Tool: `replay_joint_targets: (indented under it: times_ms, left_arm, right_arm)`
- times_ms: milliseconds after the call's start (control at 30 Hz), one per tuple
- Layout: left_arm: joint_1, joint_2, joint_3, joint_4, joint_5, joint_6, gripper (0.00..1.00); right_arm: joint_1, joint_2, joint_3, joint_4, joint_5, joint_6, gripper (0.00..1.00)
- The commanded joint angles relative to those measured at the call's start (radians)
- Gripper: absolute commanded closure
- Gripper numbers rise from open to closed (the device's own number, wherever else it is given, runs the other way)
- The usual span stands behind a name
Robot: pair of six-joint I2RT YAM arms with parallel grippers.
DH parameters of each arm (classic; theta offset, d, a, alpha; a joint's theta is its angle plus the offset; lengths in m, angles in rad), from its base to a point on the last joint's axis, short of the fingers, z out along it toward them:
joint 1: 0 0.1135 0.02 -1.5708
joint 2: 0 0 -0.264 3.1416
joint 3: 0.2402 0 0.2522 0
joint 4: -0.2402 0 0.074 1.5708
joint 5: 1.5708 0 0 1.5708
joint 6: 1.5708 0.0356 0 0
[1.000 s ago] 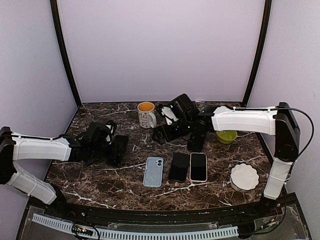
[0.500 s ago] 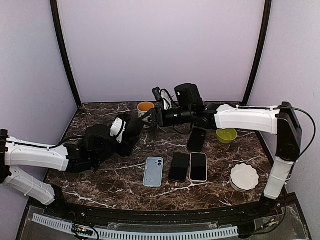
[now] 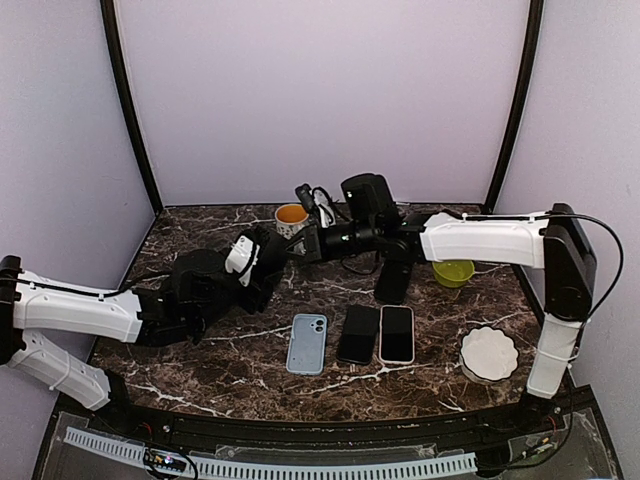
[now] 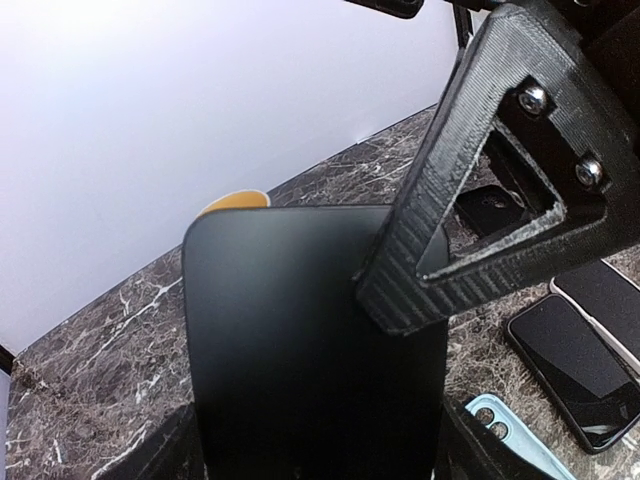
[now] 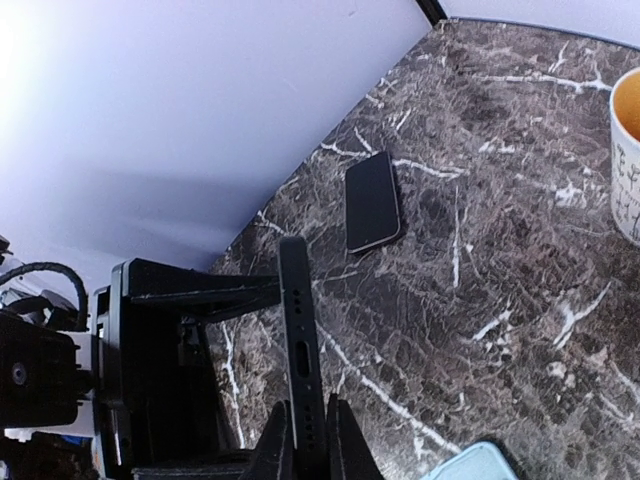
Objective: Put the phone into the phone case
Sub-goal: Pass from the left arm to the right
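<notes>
A black phone (image 4: 300, 330) is held up in the air between both arms, left of the table's middle. My left gripper (image 4: 315, 445) (image 3: 262, 262) is shut across the phone's width, one finger on each long side. My right gripper (image 5: 305, 425) (image 3: 298, 247) is shut on the phone's (image 5: 300, 320) thin edge at an upper corner; its ribbed finger (image 4: 450, 230) lies over the screen. The light blue phone case (image 3: 307, 343) lies flat on the table near the front, also at the lower edge of both wrist views (image 4: 500, 425) (image 5: 470, 465).
Right of the case lie a black phone (image 3: 358, 333) and a pale-rimmed phone (image 3: 397, 333). Another dark phone-shaped item (image 3: 392, 280) lies behind them. A mug (image 3: 292, 218), a green bowl (image 3: 453, 272) and a white dish (image 3: 489, 352) stand around. One more black phone (image 5: 372, 200) lies farther left.
My left arm rose from the table's left side and swung toward the middle with the phone. My right gripper turned left to meet it and shut on the phone's edge.
</notes>
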Motion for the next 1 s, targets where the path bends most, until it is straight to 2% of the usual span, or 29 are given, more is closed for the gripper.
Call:
replay_joint_targets:
  times_ms: [0, 67, 133, 167, 200, 233, 300, 367, 433, 500, 600, 700, 800, 900, 967]
  left_arm:
    - [-0.008, -0.016, 0.039, 0.072, -0.004, 0.017, 0.91]
    - [-0.010, -0.020, 0.043, 0.051, 0.024, 0.015, 0.88]
    - [-0.011, -0.027, 0.054, 0.016, 0.062, 0.002, 0.76]
    - [-0.012, -0.031, 0.060, 0.001, 0.091, -0.003, 0.62]
    - [-0.012, -0.041, 0.071, -0.027, 0.105, -0.022, 0.55]
    - [-0.012, -0.048, 0.077, -0.040, 0.133, -0.032, 0.41]
    - [-0.012, -0.070, 0.096, -0.080, 0.194, -0.059, 0.29]
    - [-0.012, -0.090, 0.122, -0.121, 0.264, -0.078, 0.24]
    - [-0.011, -0.097, 0.188, -0.175, 0.314, -0.104, 0.22]
    - [-0.011, -0.095, 0.259, -0.258, 0.357, -0.111, 0.22]
    - [-0.010, -0.091, 0.335, -0.352, 0.444, -0.153, 0.22]
    - [-0.010, -0.096, 0.397, -0.375, 0.554, -0.184, 0.22]
    - [-0.007, -0.087, 0.433, -0.390, 0.650, -0.228, 0.22]
    - [0.016, -0.045, 0.534, -0.498, 0.687, -0.310, 0.23]
    - [0.055, -0.015, 0.603, -0.569, 0.730, -0.380, 0.24]
  right_arm:
    - [0.005, -0.014, 0.023, 0.003, 0.007, -0.050, 1.00]
    - [0.003, -0.029, 0.021, -0.022, 0.026, -0.080, 1.00]
    - [-0.003, -0.046, 0.019, -0.051, 0.047, -0.112, 1.00]
    - [-0.008, -0.057, 0.018, -0.085, 0.061, -0.129, 1.00]
    - [-0.013, -0.069, 0.018, -0.113, 0.078, -0.149, 1.00]
    - [-0.019, -0.084, 0.020, -0.140, 0.101, -0.174, 1.00]
    - [-0.024, -0.126, 0.027, -0.201, 0.169, -0.275, 1.00]
    - [-0.022, -0.175, 0.034, -0.259, 0.238, -0.407, 1.00]
    - [-0.020, -0.232, 0.031, -0.295, 0.373, -0.533, 1.00]
    - [-0.020, -0.301, -0.013, -0.270, 0.510, -0.685, 1.00]
    - [-0.020, -0.420, -0.178, -0.081, 0.668, -0.916, 1.00]
    - [-0.020, -0.511, -0.351, 0.187, 0.745, -1.126, 1.00]
    - [-0.014, -0.547, -0.408, 0.308, 0.757, -1.284, 1.00]
    - [0.009, -0.560, -0.439, 0.418, 0.781, -1.450, 1.00]
    - [0.023, -0.569, -0.498, 0.572, 0.799, -1.631, 1.00]
